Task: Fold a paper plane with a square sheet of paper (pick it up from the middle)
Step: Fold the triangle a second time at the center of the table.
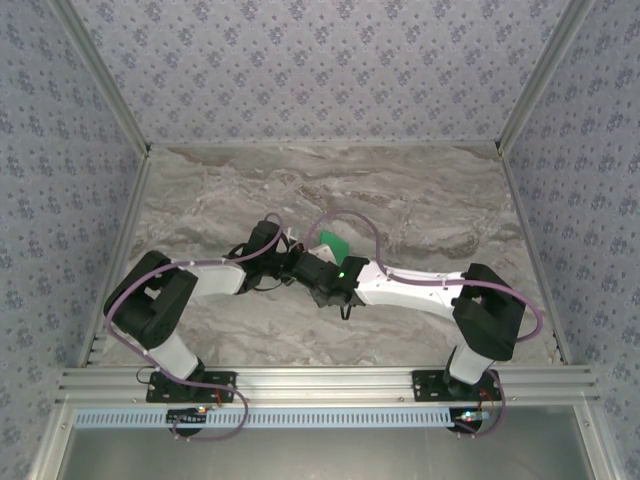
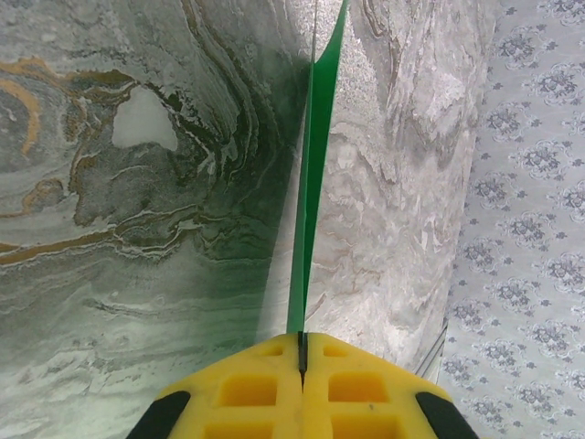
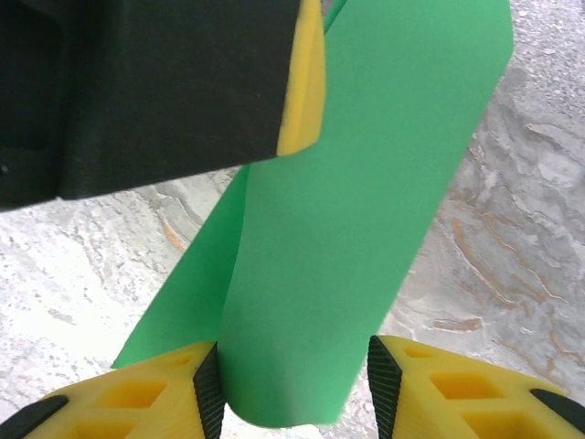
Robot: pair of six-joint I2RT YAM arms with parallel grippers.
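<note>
On a marble-veined table (image 1: 430, 200) boxed in by flower-patterned walls (image 1: 320, 70), with the left arm (image 1: 160, 300) and right arm (image 1: 430, 290) bent inward to meet near the middle. Between them, held above the surface, the green sheet of paper (image 3: 366, 183), curled into a loose fold and running edge-on straight out from the left fingers (image 2: 247, 389), clamped on it with no gap. Straddled at its rounded end by the right fingers (image 3: 457, 384), partly apart, black pads just against either side of the fold without flattening it, the left fingertip crowding close above.
</note>
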